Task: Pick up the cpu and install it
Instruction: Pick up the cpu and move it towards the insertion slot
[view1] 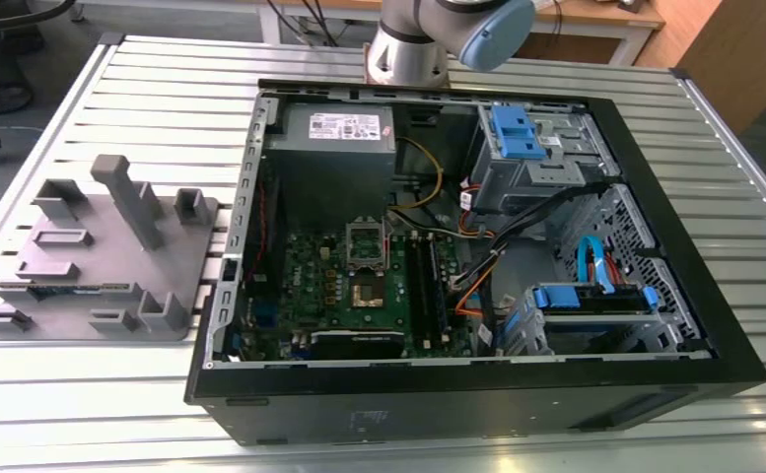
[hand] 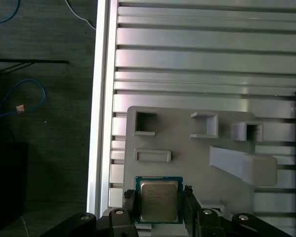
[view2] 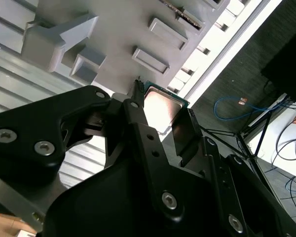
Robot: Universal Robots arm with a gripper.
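Note:
In the first wrist view the cpu [hand: 159,197], a small square chip with a shiny metal top and green edge, sits between my gripper's [hand: 159,207] two black fingers [hand: 129,203]. The fingers press against opposite sides of it. The chip hangs well above the grey holder plate [hand: 187,148]. The second wrist view shows the cpu [view2: 162,104] from its other side, clamped in the gripper [view2: 160,114]. In the exterior view the arm [view1: 422,39] stands at the far edge of the table, and the motherboard [view1: 356,286] lies in the open computer case [view1: 475,394] with its socket [view1: 367,288] uncovered.
The grey holder plate [view1: 94,256] with raised blocks lies on the slatted aluminium table [view1: 159,89], at the exterior view's left of the case. Inside the case are a power supply [view1: 340,128], blue drive brackets [view1: 515,133] and loose cables [view1: 488,266]. Beyond the table edge the floor [hand: 39,123] carries blue cables.

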